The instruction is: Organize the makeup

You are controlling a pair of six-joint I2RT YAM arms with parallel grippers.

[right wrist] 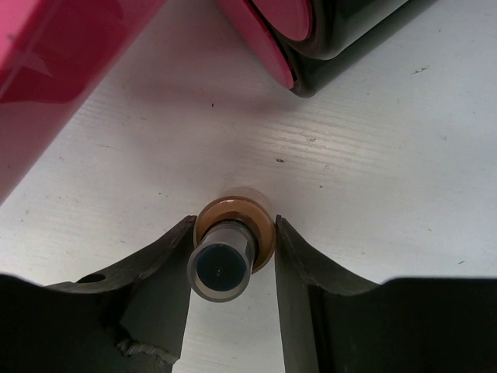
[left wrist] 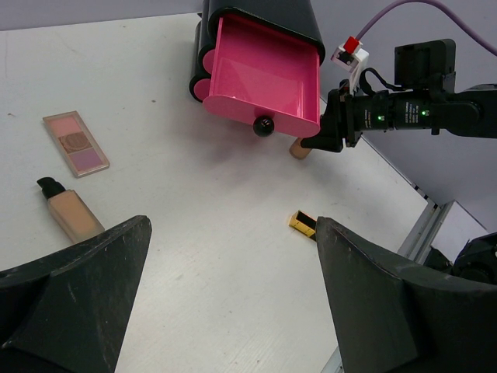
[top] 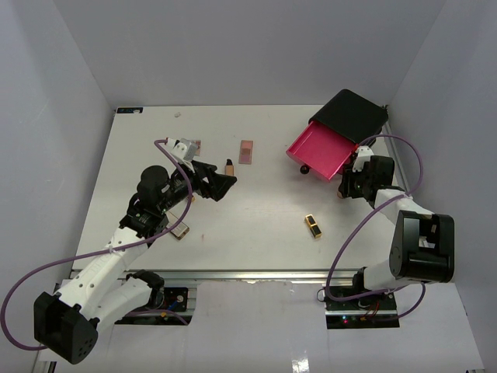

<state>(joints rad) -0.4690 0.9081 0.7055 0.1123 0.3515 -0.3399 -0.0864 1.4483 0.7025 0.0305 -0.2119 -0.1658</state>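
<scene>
- The black organizer box sits at the table's far right corner. Its pink drawer is pulled open and looks empty.
- The left gripper hangs wide open, holding nothing, near the foundation bottle.
- The right gripper, just beside the drawer, has a finger against each side of a small tan tube on the table. I judge this to be the pick-up step.
- The next move calls for a clean lift, then clearing the drawer's wall before release.
- The eyeshadow palette and the black-and-gold lipstick lie loose, well apart.
- Unclear: how firm the pinch is, and whether the tube stands or lies. Its cap hides only part of its body.
</scene>
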